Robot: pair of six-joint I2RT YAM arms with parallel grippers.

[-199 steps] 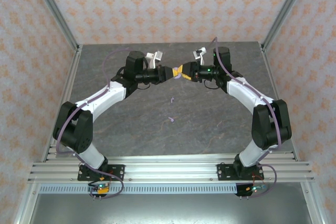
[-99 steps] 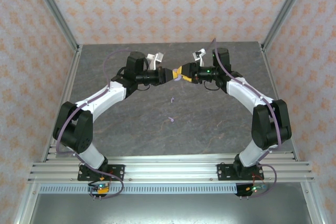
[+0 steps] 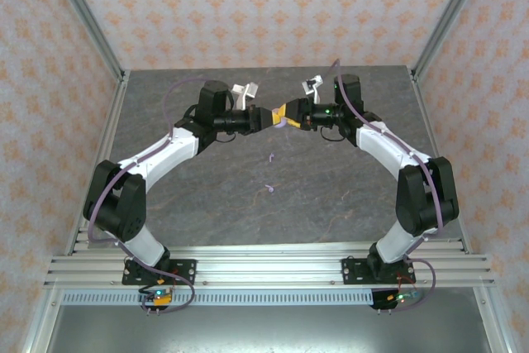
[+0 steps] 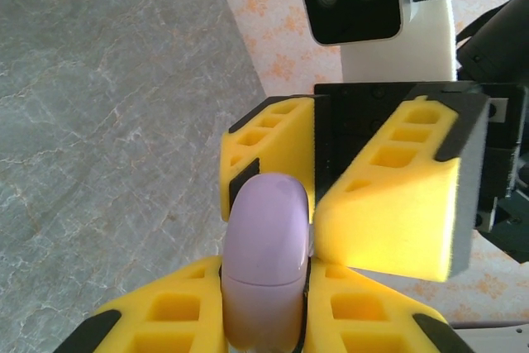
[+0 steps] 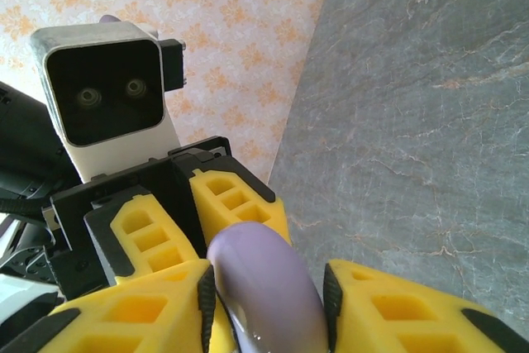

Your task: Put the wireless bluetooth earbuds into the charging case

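Overhead, two earbuds (image 3: 271, 157) (image 3: 268, 188) lie on the table (image 3: 207, 196); close up, left hand (image 4: 264, 291) and right hand (image 5: 264, 291) pinch one lavender case (image 4: 266, 229).

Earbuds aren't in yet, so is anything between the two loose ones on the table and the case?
Nothing on the table blocks the two earbuds. But the lavender case, clamped in mid-air by the left gripper and right gripper, looks closed, which seems to bar the way.
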